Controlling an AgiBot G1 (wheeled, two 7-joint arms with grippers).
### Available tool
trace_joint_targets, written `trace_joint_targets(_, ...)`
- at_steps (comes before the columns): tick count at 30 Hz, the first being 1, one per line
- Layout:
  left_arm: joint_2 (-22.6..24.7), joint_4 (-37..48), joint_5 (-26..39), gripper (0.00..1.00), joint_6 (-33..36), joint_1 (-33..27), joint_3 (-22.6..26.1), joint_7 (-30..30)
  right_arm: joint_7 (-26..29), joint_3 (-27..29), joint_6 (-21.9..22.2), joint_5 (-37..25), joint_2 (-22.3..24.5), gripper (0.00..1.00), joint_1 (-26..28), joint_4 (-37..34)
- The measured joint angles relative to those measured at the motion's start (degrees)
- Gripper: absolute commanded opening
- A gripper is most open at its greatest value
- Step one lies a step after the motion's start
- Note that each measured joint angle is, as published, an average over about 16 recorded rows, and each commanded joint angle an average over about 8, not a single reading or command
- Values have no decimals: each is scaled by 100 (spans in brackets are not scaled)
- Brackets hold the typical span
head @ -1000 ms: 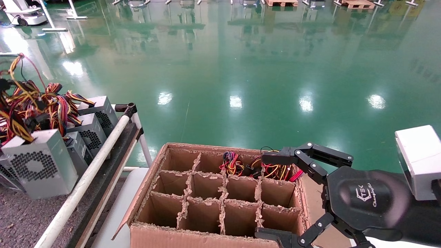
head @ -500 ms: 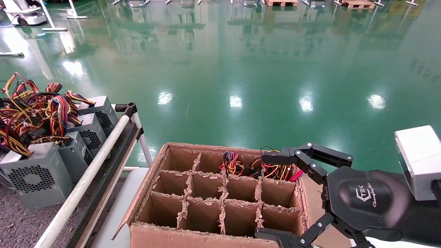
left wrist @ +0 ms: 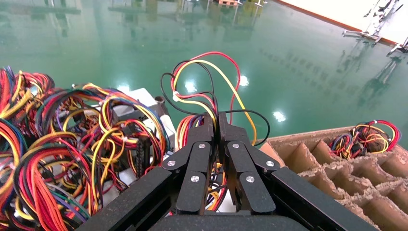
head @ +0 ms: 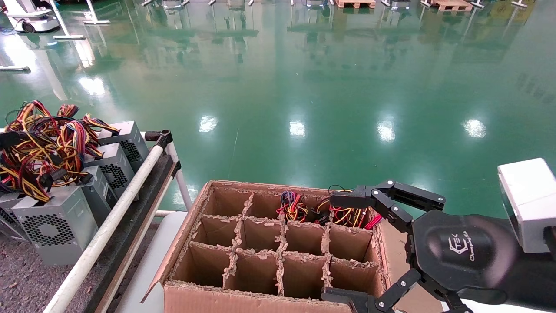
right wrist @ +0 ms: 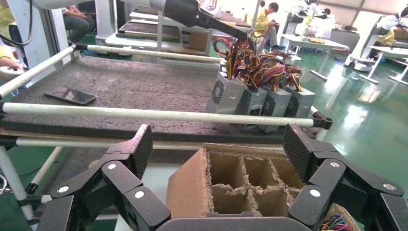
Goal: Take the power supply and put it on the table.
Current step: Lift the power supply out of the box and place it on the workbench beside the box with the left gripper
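The power supply [head: 56, 221], a silver-grey box with a round fan grille, stands on the dark grey table [head: 21, 278] at the near end of a row of similar units. Its wire bundle [head: 39, 148] rises to my left gripper [left wrist: 215, 118], which is shut on a few yellow, red and black wires [left wrist: 202, 67]. In the right wrist view the left arm reaches down to that bundle [right wrist: 243, 41] above the same unit [right wrist: 225, 94]. My right gripper [head: 341, 250] hangs open over the cardboard box [head: 278, 252], holding nothing.
Three more power supplies [head: 115, 167] stand behind it along the white tube rail [head: 117, 217]. Two wire bundles [head: 321, 211] lie in the divided box's far cells. A phone [right wrist: 71, 96] lies on the table. Green floor stretches beyond.
The power supply held by its wires dropped from a raised position down onto the table and shifted into the row. The wire bundle sank with it. The right arm stayed still.
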Motion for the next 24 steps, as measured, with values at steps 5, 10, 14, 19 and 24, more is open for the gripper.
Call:
trace_joint_targets(5,31,-9,-52,0,-30,141,-3,75,0,-1,0,1,0,100,0,0)
trace_joint_targets(10,49,-46,-100,0,-76,268,-13,152,-1,-2,1,1,1,100,0,0)
trace_joint_targets(14,52,-101,-124,14,-120,342,-26,225,-1,-2,1,2,1,100,0,0)
trace_joint_targets(19,44,-165,-132,77,-161,388,-42,282,-2,-3,2,3,2,100,0,-1)
trace_joint_targets(24,34,-203,-122,100,-183,399,-52,321,-2,-3,3,4,2,100,-1,-1)
